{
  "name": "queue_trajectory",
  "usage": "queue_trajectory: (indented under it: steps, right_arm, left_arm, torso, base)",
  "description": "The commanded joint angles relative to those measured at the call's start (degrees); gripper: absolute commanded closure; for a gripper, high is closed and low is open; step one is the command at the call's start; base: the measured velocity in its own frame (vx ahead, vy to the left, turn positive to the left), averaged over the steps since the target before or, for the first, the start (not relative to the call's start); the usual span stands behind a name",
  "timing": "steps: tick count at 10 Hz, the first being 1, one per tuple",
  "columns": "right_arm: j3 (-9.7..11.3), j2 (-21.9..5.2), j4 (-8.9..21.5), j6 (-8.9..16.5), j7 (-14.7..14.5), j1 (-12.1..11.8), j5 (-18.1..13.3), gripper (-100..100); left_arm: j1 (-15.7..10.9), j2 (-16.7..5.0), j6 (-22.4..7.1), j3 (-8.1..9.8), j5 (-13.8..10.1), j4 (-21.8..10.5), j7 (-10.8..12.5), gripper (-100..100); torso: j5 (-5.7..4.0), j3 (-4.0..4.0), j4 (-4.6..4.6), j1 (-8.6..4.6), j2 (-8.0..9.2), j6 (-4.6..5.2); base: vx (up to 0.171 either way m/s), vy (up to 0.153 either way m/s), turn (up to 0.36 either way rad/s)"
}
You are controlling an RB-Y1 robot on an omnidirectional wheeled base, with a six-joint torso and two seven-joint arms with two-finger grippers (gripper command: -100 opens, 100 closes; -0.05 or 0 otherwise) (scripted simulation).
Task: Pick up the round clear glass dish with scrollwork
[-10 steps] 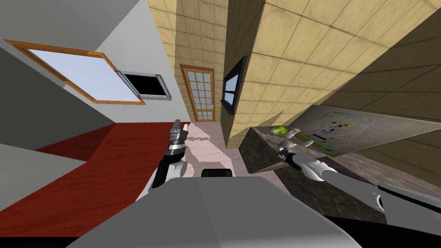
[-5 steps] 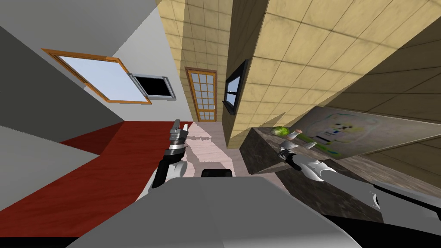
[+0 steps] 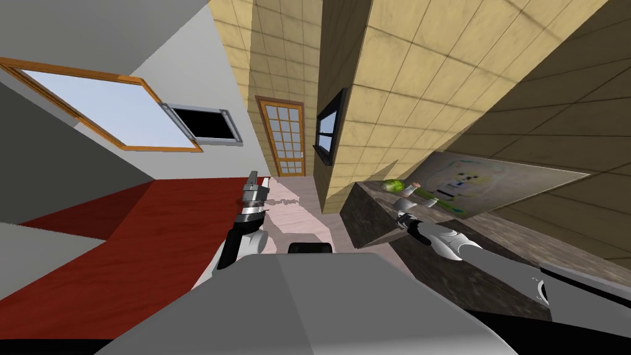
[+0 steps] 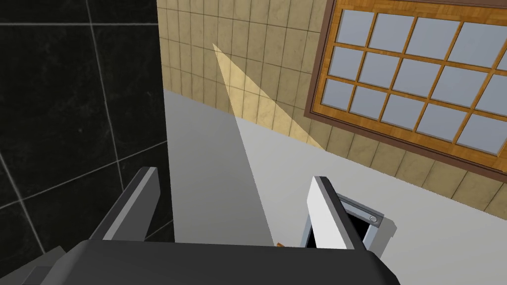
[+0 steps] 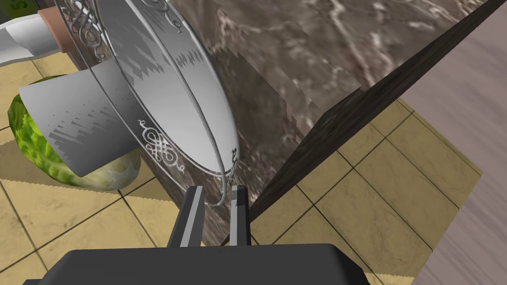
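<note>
Pinching the rim of the round clear glass dish [image 5: 163, 84], the right gripper [image 5: 217, 190] has its two fingers drawn nearly together, with only the thin edge of the glass between them. Silver scrollwork runs round the dish's border. The dish sits at the end of the dark marble counter [image 5: 307, 44], close to the counter's corner. Beyond it are a green cabbage-like head [image 5: 29, 143] and a white bottle [image 5: 20, 34], both just beside it towards the tan tiled wall. I cannot tell whether the dish rests on the counter or is already slightly off it.

The left gripper [image 4: 232, 198] is held up away from the counter, over the red floor in the head view. Its fingers are spread wide with nothing between them.

I judge the grasp made and the lift the step in hand. The hold is on one point of a wide, thin rim, so the dish will likely want to swing or slip. The next move calls for a slow, straight rise with a steady wrist, clear of the cabbage-like head and the bottle.
</note>
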State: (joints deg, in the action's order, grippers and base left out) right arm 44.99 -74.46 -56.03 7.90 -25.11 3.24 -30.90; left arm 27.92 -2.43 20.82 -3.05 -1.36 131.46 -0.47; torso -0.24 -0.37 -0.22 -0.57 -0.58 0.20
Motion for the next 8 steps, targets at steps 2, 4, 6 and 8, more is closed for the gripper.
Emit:
queue_trajectory:
  steps: [2,4,6,8]
  right_arm:
    - [-5.19,1.56,-1.45,-3.47,-2.94,-2.55,-2.96,100]
    - [-10.11,2.89,-2.70,-6.59,-5.47,-4.64,-5.51,100]
    - [-14.38,4.22,-3.96,-9.71,-8.00,-6.73,-8.05,100]
    - [-16.79,5.54,-5.21,-12.17,-10.53,-8.81,-10.60,100]
  left_arm:
    - [0.01,0.00,0.00,0.00,0.00,0.00,0.00,0]
    - [0.01,0.00,0.00,0.00,0.00,0.00,0.00,0]
    - [0.01,0.00,0.00,0.00,0.00,0.00,0.00,0]
    - [-0.02,0.00,0.00,0.00,0.00,0.00,0.00,0]
  torso:
    - [-0.19,-0.18,-0.18,-0.04,-0.22,0.17]
    - [-0.39,-0.33,-0.31,-0.21,-0.39,0.15]
    - [-0.60,-0.33,-0.39,-0.40,-0.30,0.15]
    - [-0.63,-0.14,-0.32,-0.51,0.07,0.01]
  base:
    - [0.218,0.025,-0.328]
    - [0.224,0.011,-0.289]
    - [0.170,0.015,-0.306]
    - [0.092,0.018,-0.174]
